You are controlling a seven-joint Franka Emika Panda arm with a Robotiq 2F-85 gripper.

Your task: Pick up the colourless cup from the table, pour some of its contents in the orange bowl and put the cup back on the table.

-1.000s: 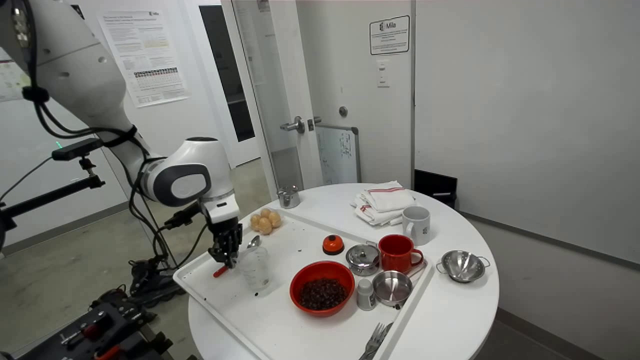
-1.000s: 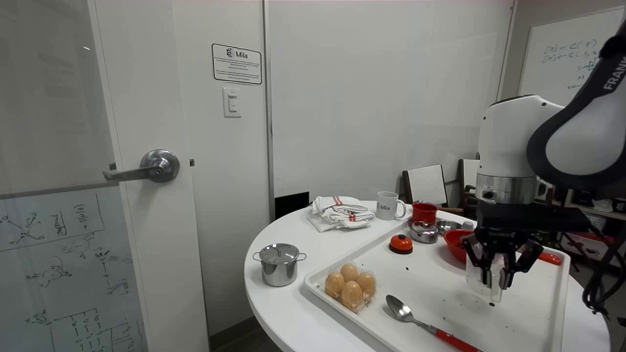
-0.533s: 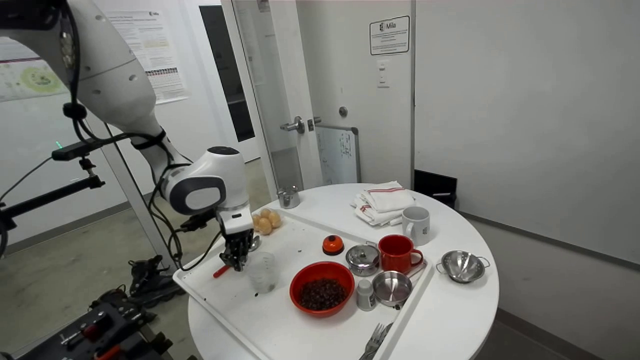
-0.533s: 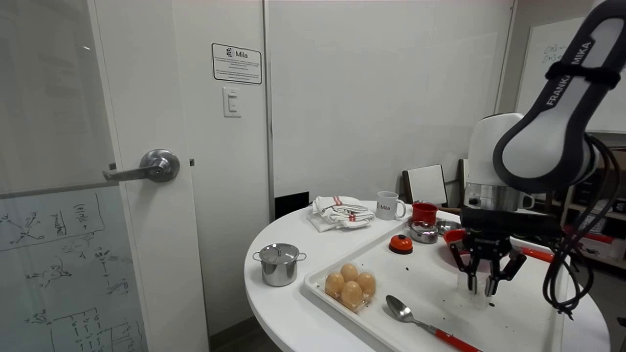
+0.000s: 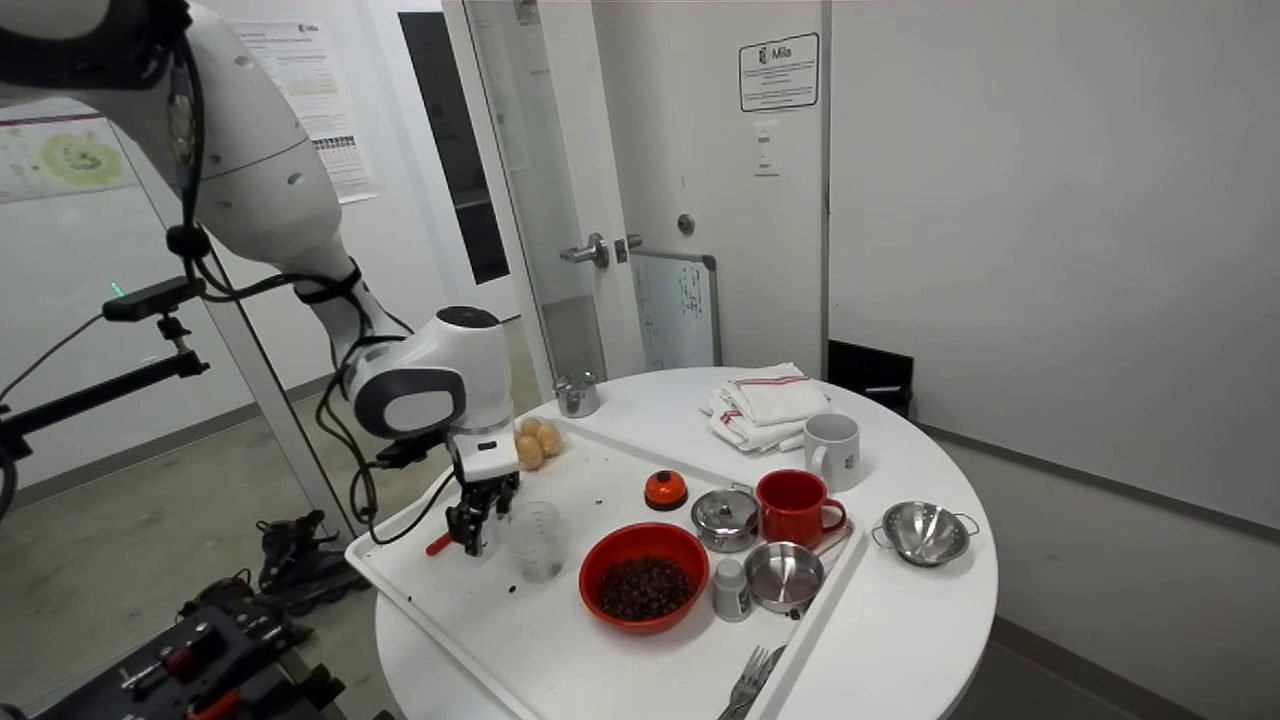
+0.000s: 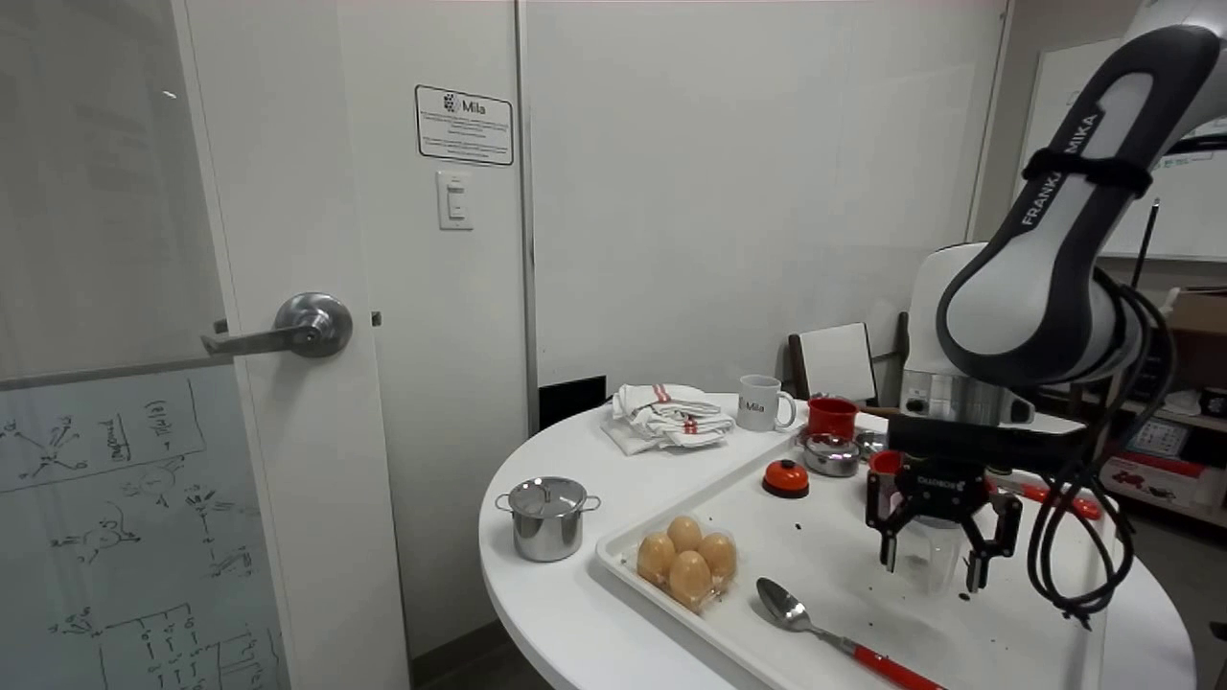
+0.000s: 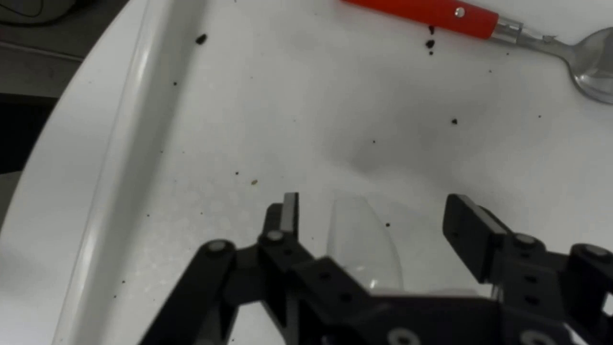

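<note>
The clear plastic cup point(image 5: 538, 543) stood on the white tray point(image 5: 560, 655), left of centre in an exterior view, apparently upright, near the red-orange bowl point(image 5: 645, 542), probably so that any pour could be short. It looked whitish and see-through, with faint marks on its side; I could make out no contents. My gripper point(image 6: 933, 564) was spread wide just beside it, holding nothing, I judged to leave it standing free. Dark, bean-like pieces point(image 5: 645, 590) lay in the bowl, lower middle; the round white table point(image 5: 920, 630) bore the tray.
</note>
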